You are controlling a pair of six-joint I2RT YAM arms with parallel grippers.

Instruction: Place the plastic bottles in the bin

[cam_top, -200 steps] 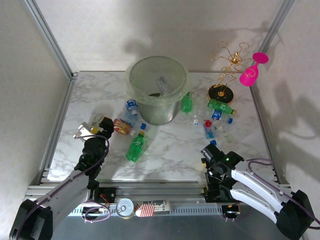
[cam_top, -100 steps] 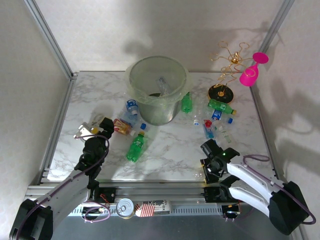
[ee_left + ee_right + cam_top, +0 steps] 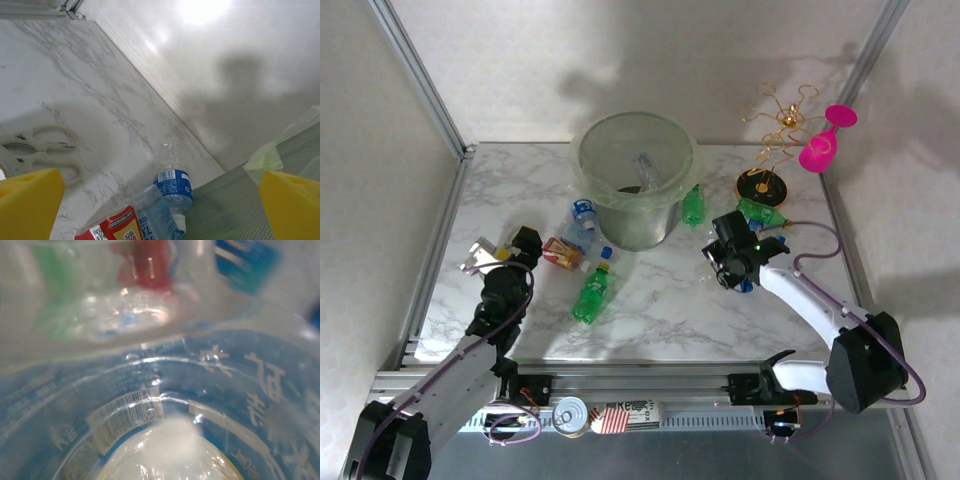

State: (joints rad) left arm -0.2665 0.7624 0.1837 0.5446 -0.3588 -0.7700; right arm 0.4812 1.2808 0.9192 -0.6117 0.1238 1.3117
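Two wrist close-ups: scissors left; barcoded bottle right.

In the bin lies one bottle; a second bottle sits just right of the bin, a third bottle lies before it, the wire stand farther right.

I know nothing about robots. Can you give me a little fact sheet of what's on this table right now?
Job: bottles into the bin
Inside bin: one clear bottle
On table: green bottle, blue-label bottle left of the bin
Left pincer: open, empty, near white scissors
Right pincer: low among clear bottles right of the bin; grip hidden
Bystanders: pink glass hung on gold stand
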